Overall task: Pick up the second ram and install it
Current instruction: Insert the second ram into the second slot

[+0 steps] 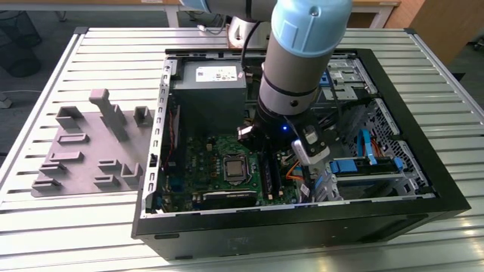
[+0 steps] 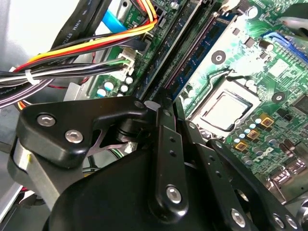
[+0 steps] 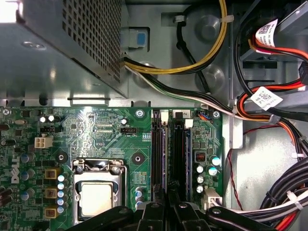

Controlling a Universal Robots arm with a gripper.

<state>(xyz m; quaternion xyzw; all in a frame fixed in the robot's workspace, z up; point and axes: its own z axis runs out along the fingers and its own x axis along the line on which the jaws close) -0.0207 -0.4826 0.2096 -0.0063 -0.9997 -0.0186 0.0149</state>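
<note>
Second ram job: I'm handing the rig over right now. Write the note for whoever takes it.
Hand: low inside the case, over the slots, apparently shut on the ram.
Ram: off the fixture, standing on edge in line with the slots beside the processor.
Done: pickup and carry to the board.
Left: full seating cannot be confirmed; the latches are too hidden to judge. Then release.
</note>
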